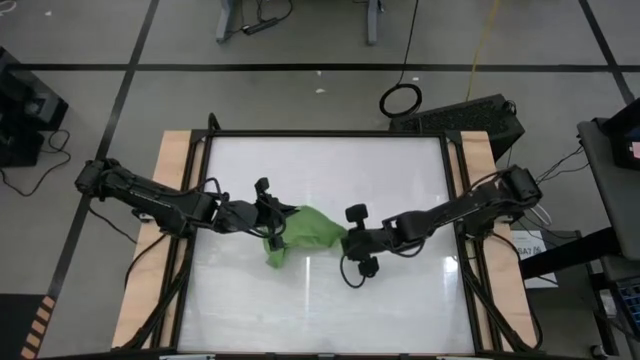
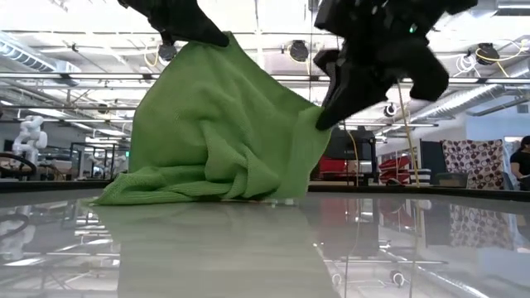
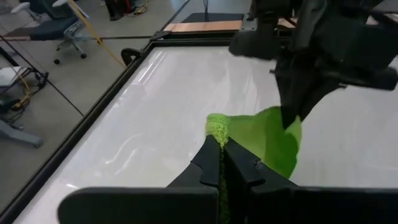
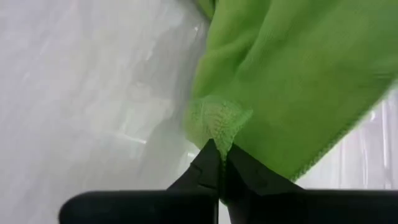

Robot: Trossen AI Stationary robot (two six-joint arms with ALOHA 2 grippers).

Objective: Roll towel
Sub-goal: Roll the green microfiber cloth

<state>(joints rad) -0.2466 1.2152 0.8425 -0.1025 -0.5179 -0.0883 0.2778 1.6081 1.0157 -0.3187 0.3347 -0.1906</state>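
Observation:
The lime-green towel is held up off the white table near its middle; its lower part lies bunched on the table. My left gripper is shut on the towel's left top corner. My right gripper is shut on the towel's right corner. In the low view the towel hangs like a tent between both grippers. My left gripper pinches a corner of the towel between its two fingers, coming level from the table's left. The cloth runs slack from the corner down to the table. My right gripper pinches another corner between its two fingers, coming from the table's right. The towel hangs from that corner, its lower edge on the table.
The white table top has free room on all sides of the towel. Wooden side rails and a dark frame border it. Cables and equipment lie on the floor beyond the far edge.

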